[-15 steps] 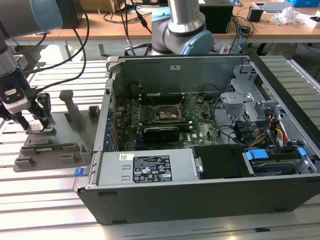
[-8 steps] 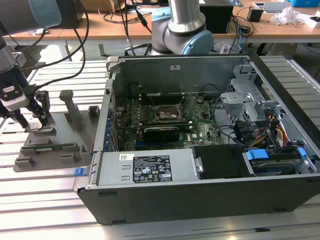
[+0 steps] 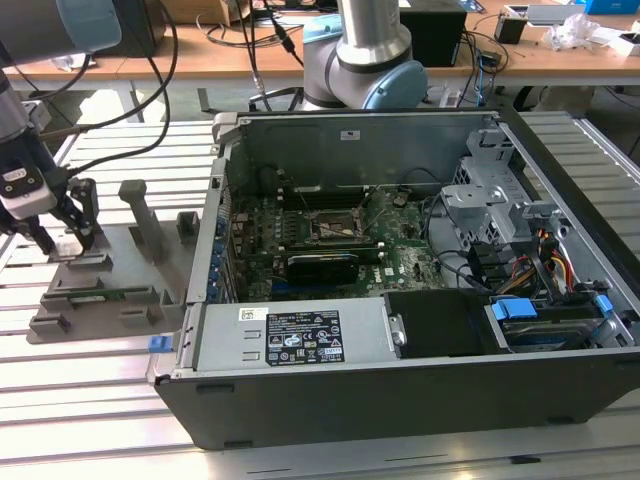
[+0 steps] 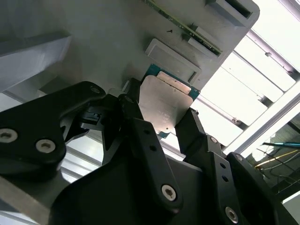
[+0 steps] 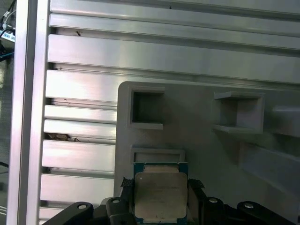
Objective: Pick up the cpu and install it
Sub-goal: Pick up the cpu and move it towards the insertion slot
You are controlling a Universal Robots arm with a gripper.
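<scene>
The cpu (image 5: 160, 194) is a flat square chip with a dull silver top and a thin green rim; in both wrist views it sits between the black fingers (image 4: 140, 136). My gripper (image 4: 161, 115) is shut on the cpu (image 4: 164, 103), one finger on each of two opposite edges. In the exterior view my gripper (image 3: 65, 235) hangs low over the grey fixture (image 3: 100, 290) at the exterior view's left. The open socket frame (image 3: 335, 228) lies on the motherboard inside the computer case (image 3: 400, 370), well to the exterior view's right of my gripper.
The grey fixture (image 5: 201, 136) has square pockets and upright posts (image 3: 140, 215) close to my gripper. The case wall (image 3: 205, 250) stands between the fixture and the motherboard. A black card (image 3: 320, 265) lies just in front of the socket. Cables and drive cages fill the case's right side.
</scene>
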